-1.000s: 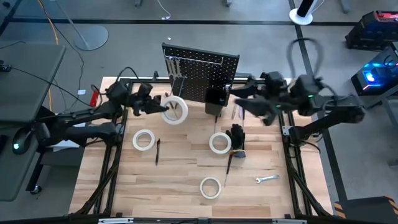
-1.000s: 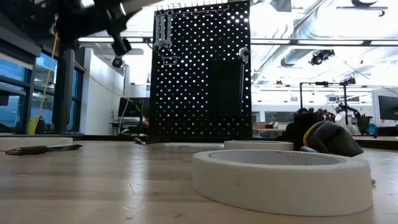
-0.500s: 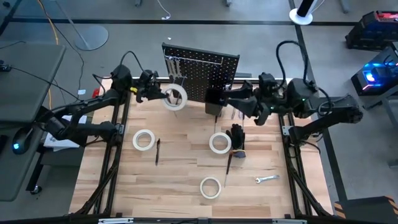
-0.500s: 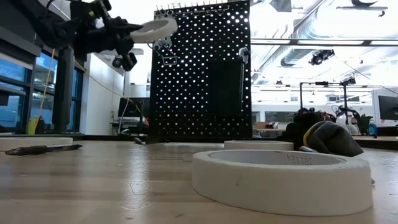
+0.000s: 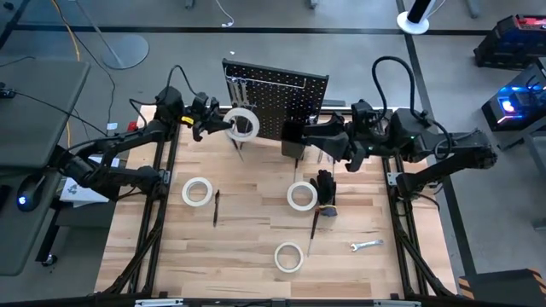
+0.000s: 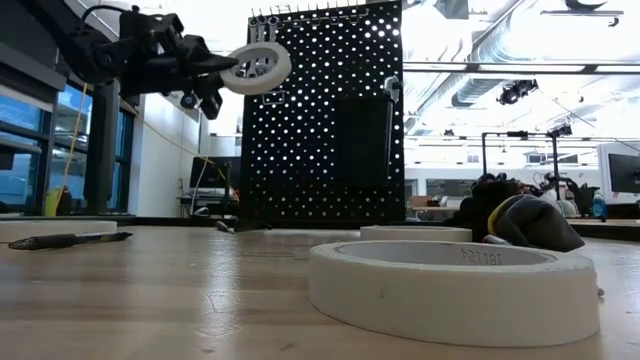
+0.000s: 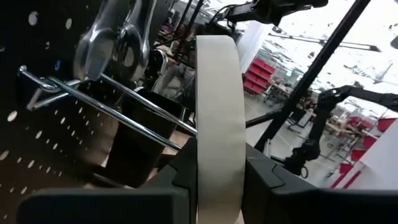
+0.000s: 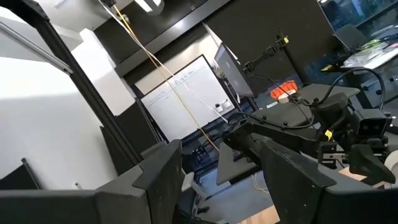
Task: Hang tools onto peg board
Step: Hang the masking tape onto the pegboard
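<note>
This is a big robot lab or workshop. Bright strip lights [image 6: 560, 68] and fat silver pipes [image 6: 500, 35] run along the high ceiling. The floor [image 5: 358, 60] is plain grey. A whiteboard [image 8: 180, 93] with writing stands by a wall, and red bins [image 7: 261, 71] sit on shelves. More robot arms [image 6: 520, 185] stand on benches far behind the wooden counter [image 5: 256, 247].

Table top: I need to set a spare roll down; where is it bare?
Bare wood lies along the near edge left of the front tape roll, and beside the wrench. Crowded around the glove bundle and middle roll.
</note>
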`<state>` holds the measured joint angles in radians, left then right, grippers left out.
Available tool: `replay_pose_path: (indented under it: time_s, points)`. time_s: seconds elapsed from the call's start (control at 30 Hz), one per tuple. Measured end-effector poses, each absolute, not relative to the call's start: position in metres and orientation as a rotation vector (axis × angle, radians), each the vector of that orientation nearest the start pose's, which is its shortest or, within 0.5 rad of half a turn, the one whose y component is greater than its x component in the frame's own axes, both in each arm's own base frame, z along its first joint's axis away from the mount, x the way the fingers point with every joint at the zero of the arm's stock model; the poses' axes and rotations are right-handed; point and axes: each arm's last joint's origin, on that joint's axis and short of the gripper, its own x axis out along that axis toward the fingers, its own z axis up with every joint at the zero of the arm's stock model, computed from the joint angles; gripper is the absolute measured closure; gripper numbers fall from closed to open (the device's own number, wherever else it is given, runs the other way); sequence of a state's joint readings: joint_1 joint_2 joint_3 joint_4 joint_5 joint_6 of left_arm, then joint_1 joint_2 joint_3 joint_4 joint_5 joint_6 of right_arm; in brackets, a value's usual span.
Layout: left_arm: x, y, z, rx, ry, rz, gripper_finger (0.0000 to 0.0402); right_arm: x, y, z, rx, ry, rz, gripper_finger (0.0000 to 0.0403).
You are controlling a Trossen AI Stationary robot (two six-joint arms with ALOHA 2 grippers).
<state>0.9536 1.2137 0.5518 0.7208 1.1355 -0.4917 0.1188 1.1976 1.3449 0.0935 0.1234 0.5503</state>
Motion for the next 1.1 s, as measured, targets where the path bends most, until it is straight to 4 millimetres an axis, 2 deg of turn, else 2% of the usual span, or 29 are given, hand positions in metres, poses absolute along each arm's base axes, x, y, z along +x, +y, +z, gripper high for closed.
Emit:
replay_pose_path:
  time_s: [0.1, 0.33, 0.53, 0.77, 0.93, 1.1]
  points:
    - [0.157, 0.181, 0.251, -0.428, 0.010, -0.141, 0.0335, 0.250, 0.026, 0.468, 0.577, -0.234, 0.061, 0.0194]
    - [0.157, 0.183, 0.248, -0.403, 0.013, -0.087, 0.0263, 0.250, 0.026, 0.468, 0.576, -0.234, 0.060, 0.0194]
    - [0.154, 0.186, 0.249, -0.373, 0.002, -0.056, 0.0226, 0.250, 0.026, 0.467, 0.587, -0.232, 0.061, 0.0194]
    - [0.125, 0.190, 0.264, -0.363, -0.028, -0.015, 0.0212, 0.248, 0.037, 0.467, 0.608, -0.204, 0.105, 0.0194]
    - [0.112, 0.184, 0.272, -0.387, -0.035, 0.028, 0.0212, 0.245, 0.045, 0.457, 0.670, -0.082, 0.106, 0.0194]
    - [0.128, 0.159, 0.274, -0.453, 0.022, -0.077, 0.0211, 0.247, 0.052, 0.423, 0.814, 0.246, -0.002, 0.0194]
